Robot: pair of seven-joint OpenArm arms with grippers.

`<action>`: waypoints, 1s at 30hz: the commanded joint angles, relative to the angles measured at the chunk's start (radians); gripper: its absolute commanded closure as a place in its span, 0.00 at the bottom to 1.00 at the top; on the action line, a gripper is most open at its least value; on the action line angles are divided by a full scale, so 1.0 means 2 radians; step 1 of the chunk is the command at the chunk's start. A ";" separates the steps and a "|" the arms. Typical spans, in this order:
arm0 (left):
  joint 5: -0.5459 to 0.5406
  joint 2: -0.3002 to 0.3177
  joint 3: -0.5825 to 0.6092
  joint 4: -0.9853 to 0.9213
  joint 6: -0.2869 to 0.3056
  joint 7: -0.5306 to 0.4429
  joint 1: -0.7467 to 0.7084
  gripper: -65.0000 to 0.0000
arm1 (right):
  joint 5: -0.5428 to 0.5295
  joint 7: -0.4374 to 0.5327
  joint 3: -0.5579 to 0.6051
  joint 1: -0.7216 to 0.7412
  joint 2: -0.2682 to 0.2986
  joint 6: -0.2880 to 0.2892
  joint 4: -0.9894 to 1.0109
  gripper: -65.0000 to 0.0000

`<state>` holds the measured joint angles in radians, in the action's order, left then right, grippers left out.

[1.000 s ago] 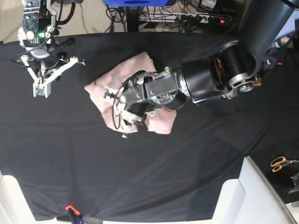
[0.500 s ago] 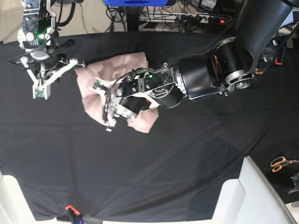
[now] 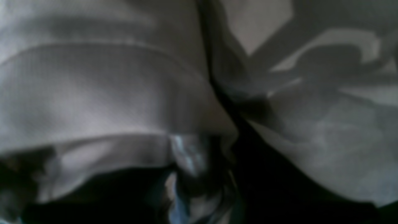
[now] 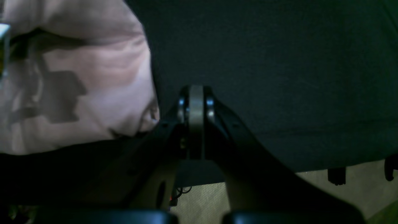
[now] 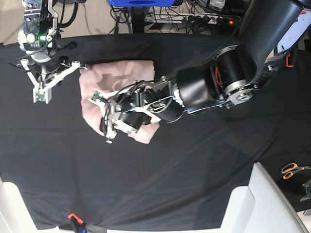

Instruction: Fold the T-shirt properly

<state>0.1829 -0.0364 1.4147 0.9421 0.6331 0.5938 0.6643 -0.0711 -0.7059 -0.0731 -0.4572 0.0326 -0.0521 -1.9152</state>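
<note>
The pale pink T-shirt (image 5: 119,77) lies bunched on the black table cloth (image 5: 170,170), left of centre. My left gripper (image 5: 106,127) sits at the shirt's lower left edge, shut on a fold of it. In the left wrist view, T-shirt (image 3: 93,93) cloth fills the frame and drapes over the fingers. My right gripper (image 5: 41,94) hangs at the far left, shut and holding nothing, with the shirt's edge just to its right. In the right wrist view its fingers (image 4: 196,102) are pressed together beside the T-shirt (image 4: 77,77).
Orange-handled scissors (image 5: 291,170) lie at the right edge. A white panel (image 5: 262,204) stands at the front right. Cables and a power strip (image 5: 204,19) run behind the table. A small orange clip (image 5: 73,217) sits at the front edge.
My left arm has swung to the left, dragging the T-shirt with it toward the right gripper. The right arm has stayed in place.
</note>
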 commanded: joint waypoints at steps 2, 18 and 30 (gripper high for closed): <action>-0.001 -0.011 -0.003 0.000 -0.002 -0.007 0.014 1.00 | 0.002 0.010 -0.002 0.005 0.002 -0.002 -0.007 0.99; -0.001 -0.011 -0.002 0.000 -0.003 -0.007 0.015 1.00 | 0.002 0.010 -0.002 0.007 0.000 -0.002 -0.007 0.99; -0.001 -0.014 -0.003 -0.033 -0.005 -0.003 0.028 0.77 | 0.002 0.008 -0.002 0.005 -0.001 -0.002 -0.007 0.99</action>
<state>0.1680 -0.0555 1.4147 0.8669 0.6296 0.5785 0.6907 -0.0708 -0.7063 -0.0731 -0.4473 0.0299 -0.0528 -1.9152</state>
